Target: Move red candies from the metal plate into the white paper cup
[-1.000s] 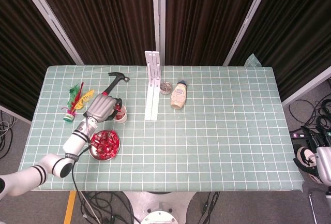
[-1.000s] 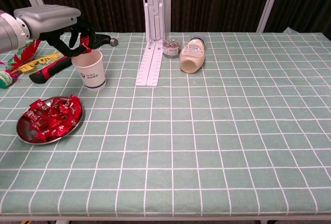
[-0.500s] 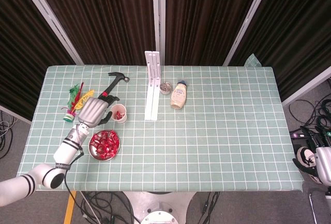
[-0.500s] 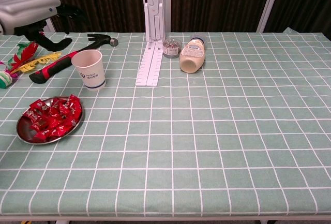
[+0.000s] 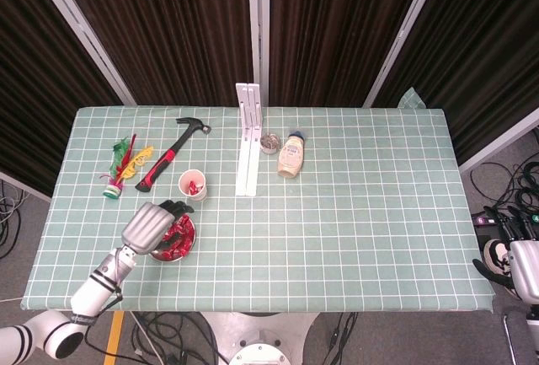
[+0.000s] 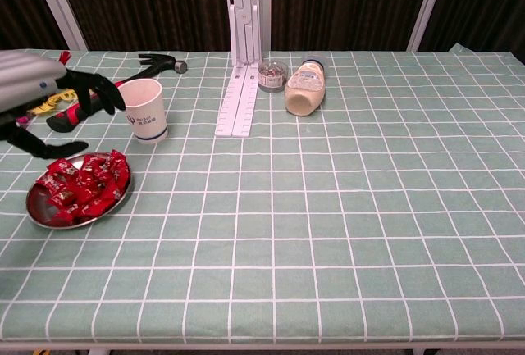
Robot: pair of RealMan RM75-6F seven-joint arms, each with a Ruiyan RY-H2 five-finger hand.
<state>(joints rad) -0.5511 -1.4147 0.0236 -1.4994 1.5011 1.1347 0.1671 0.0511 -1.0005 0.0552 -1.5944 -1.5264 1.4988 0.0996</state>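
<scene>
One candy (image 5: 194, 186) newly in cup (image 5: 192, 185); left hand (image 5: 145, 228) empty, fingers spread, now over plate (image 6: 37, 210)

Checked tablecloth (image 6: 344, 232), metal plate (image 6: 37, 207), paper cup (image 6: 146, 109), hammer (image 5: 173, 152), bottle (image 6: 304, 88)

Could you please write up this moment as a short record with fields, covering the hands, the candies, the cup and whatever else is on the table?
left hand: open, fingers spread, over the plate, holding nothing
right hand: not in view
metal plate: near the table's left front, piled with red candies
white paper cup: upright behind the plate, red candy visible inside from the head view
hammer: lying behind the cup, red and black handle
feathered toy: far left
white rail: lying centre, running front to back
bottle: on its side, right of the rail
small tin: between rail and bottle
</scene>
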